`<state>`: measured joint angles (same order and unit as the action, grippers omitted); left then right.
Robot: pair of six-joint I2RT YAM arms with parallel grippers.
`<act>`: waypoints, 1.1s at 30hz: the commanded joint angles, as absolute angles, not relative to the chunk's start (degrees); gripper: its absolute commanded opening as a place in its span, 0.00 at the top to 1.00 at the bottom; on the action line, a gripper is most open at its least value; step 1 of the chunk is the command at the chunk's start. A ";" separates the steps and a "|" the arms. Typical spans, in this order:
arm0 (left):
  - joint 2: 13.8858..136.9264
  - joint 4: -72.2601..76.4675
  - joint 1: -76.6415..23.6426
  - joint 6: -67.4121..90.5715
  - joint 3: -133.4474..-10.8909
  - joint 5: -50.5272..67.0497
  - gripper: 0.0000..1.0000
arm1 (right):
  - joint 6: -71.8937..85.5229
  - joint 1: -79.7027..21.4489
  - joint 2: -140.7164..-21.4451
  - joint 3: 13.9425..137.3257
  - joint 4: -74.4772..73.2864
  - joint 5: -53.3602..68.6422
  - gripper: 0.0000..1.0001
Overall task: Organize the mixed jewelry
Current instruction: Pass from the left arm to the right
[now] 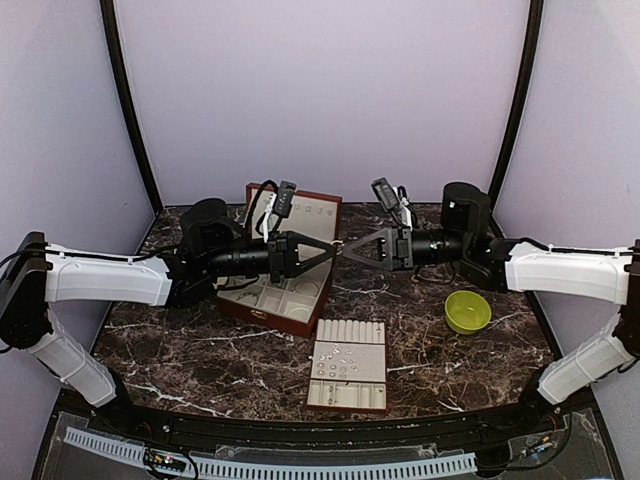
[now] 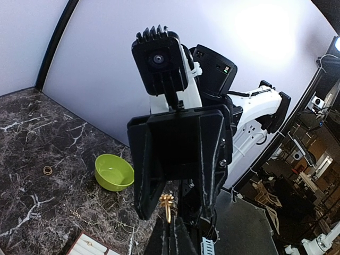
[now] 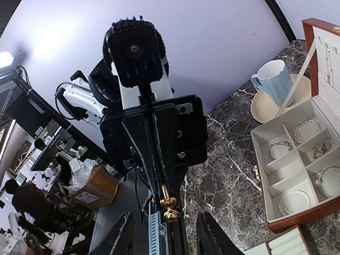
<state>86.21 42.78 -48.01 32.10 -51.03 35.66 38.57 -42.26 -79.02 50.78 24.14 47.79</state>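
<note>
Left gripper (image 2: pixel 170 234) clamped on a small gold piece (image 2: pixel 166 204), possibly an earring. Right gripper (image 3: pixel 166 234) jaws apart, facing it.

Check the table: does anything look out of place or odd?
One small gold ring lies loose on the marble table, left of the green bowl in the left wrist view, outside both the compartment box and the ring tray. Nothing looks damaged.

Polished marble table (image 1: pixel 200 350), shiny gold jewelry (image 3: pixel 170 208)
</note>
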 commanded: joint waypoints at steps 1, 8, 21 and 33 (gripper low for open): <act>84.62 45.39 -47.98 31.08 -50.93 38.86 1.00 | 39.27 -42.62 -79.08 52.89 27.58 49.77 0.64; 84.38 44.53 -47.91 30.70 -50.89 38.55 1.00 | 37.99 -43.06 -79.67 54.25 25.97 49.40 0.74; 84.44 43.91 -47.93 30.28 -50.85 38.25 1.00 | 37.01 -43.50 -80.17 54.87 24.88 49.01 0.94; 82.21 35.57 -47.99 27.49 -49.76 31.74 0.54 | 34.80 -43.08 -78.21 54.23 18.79 43.07 1.00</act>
